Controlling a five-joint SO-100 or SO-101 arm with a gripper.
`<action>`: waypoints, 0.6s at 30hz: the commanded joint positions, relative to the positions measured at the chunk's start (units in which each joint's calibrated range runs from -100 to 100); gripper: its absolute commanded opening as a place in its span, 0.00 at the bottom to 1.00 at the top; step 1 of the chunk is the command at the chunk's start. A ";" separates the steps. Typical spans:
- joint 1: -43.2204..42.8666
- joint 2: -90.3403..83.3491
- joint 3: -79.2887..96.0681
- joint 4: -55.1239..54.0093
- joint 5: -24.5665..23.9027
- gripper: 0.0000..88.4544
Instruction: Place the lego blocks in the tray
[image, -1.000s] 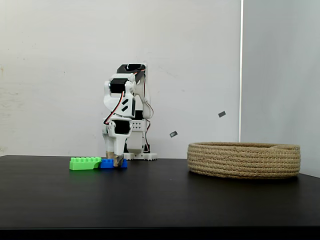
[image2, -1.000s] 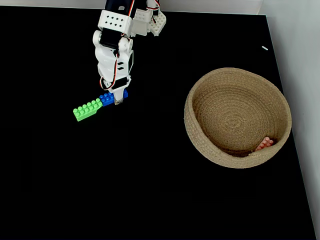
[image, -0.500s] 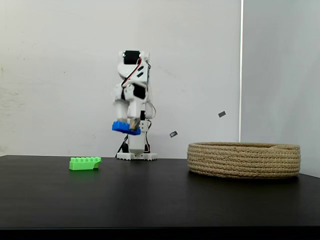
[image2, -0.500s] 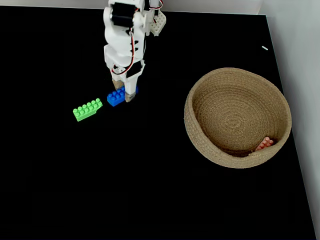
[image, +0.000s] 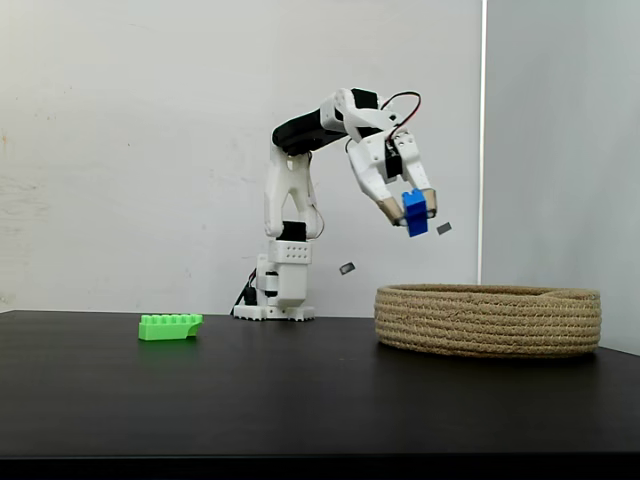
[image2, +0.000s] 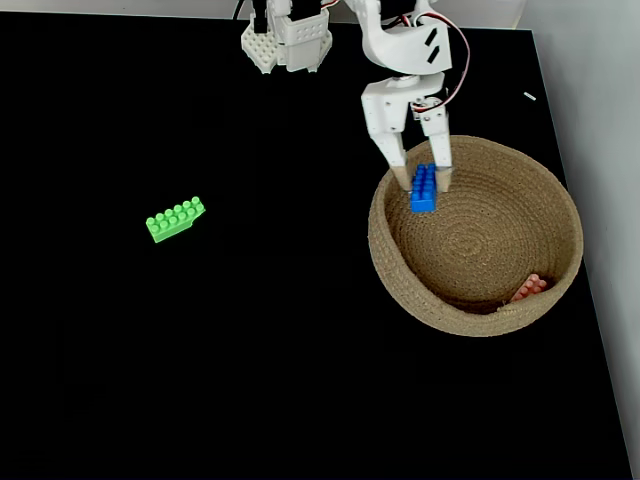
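Place: bare hobby or lab-style robot test bench, exact room type unclear
Surface: matte black table (image2: 300, 380), its far edge against the wall
Backdrop: plain scuffed white wall (image: 120, 150), bits of tape stuck on it
Right side: pale panel (image: 560, 140) meeting the wall at a bright vertical seam
Rig: small white arm base (image: 275, 300) at the table's far edge

- A black table (image: 320, 400) with a smooth, faintly glossy top spans the near part of the side-on fixed view.
- In the top-down fixed view the same black tabletop (image2: 250, 350) covers nearly everything, ending at a pale strip along the right edge.
- Behind it stands a white wall (image: 120, 130), lightly scuffed on the left.
- A vertical seam (image: 482, 140) splits off a greyer panel (image: 560, 130) on the right.
- Lighting is even and soft.
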 joint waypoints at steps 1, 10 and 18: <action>-4.28 0.40 -2.02 -2.55 -0.34 0.18; -1.72 -1.49 -0.93 -1.39 -1.90 0.37; 17.32 -7.08 -2.30 8.77 -5.96 0.33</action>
